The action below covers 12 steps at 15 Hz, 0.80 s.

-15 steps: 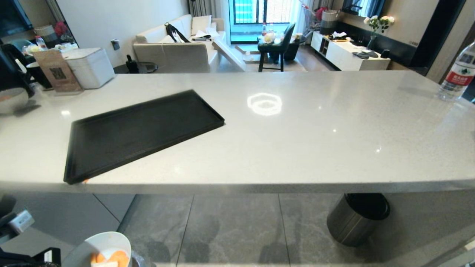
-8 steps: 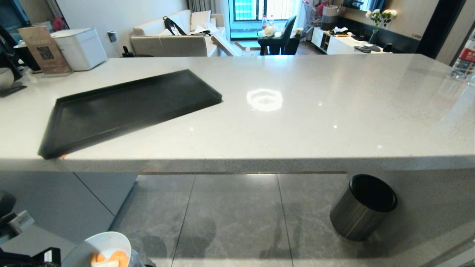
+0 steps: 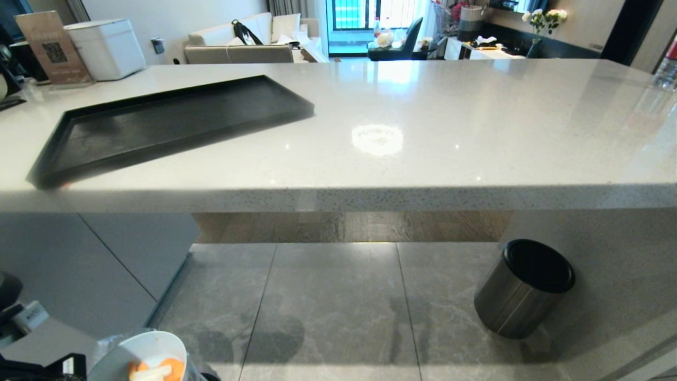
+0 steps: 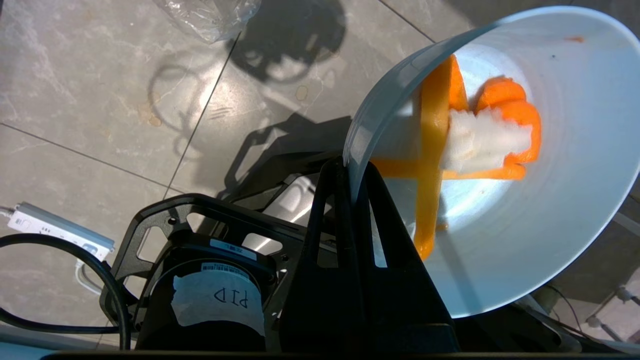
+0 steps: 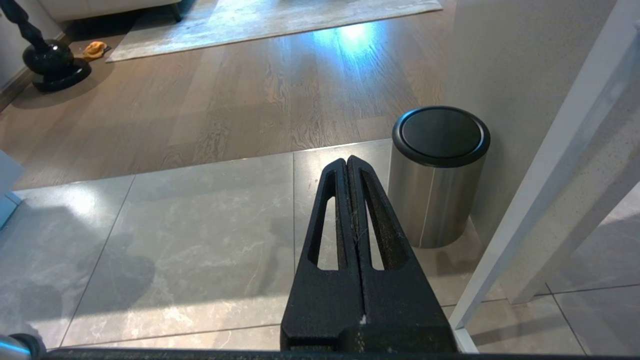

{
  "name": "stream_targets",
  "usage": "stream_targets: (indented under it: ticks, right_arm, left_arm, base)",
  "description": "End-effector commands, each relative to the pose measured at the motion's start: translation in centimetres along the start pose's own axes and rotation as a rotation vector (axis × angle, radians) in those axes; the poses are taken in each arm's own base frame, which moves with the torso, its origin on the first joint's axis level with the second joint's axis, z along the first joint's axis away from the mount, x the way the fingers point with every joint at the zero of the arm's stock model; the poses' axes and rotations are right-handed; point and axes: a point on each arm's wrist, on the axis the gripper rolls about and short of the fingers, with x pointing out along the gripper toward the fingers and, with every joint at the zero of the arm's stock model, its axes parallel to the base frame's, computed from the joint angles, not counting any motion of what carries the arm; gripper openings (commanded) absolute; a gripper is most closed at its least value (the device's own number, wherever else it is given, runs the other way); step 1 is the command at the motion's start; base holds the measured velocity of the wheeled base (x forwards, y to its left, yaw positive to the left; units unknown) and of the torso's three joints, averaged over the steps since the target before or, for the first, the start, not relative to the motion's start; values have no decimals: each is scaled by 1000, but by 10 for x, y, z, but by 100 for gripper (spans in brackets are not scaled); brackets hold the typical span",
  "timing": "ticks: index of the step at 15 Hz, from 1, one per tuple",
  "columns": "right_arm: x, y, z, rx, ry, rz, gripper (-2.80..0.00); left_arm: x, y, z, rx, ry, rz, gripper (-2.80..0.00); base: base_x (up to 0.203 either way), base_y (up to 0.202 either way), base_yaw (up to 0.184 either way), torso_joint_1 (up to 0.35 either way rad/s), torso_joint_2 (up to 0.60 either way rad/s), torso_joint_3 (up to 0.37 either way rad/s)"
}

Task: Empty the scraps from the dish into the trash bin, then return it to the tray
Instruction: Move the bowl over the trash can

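Dish, smooth and round, pinched at its rim by left pincer

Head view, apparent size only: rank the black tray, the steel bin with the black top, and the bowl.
1. black tray, largest.
2. steel bin with the black top.
3. bowl, smallest, though cut off by the frame edge, so unsure.

Dish smooth glossy; tray matt black; countertop polished speckled stone.

Tilted dish, orange scraps, empty tray
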Motion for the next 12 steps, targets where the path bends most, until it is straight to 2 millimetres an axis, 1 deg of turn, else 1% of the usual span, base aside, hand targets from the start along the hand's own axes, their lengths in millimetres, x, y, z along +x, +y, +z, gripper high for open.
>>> stream_targets:
  ticks: [1,7,9,12]
  right_arm:
    - [0,0,0,1,1,0,-280]
    - [0,0,0,1,-1,0,-280]
    - [0,0,0,1,-1,0,-280]
    - [0,0,0,1,0,0,-280]
  left_arm:
    - [0,0,0,-3,3,0,-280]
    - [-1,0,0,-7,-2,2,-280]
    - [-1,0,0,-7,-2,0,-280]
    - [-2,1,-1,-11,-8,-2,-280]
  base:
    - [0,0,0,0,0,0]
    - [0,0,0,0,0,0]
    - [0,0,0,22,131,137]
    - [0,0,0,10,39,47]
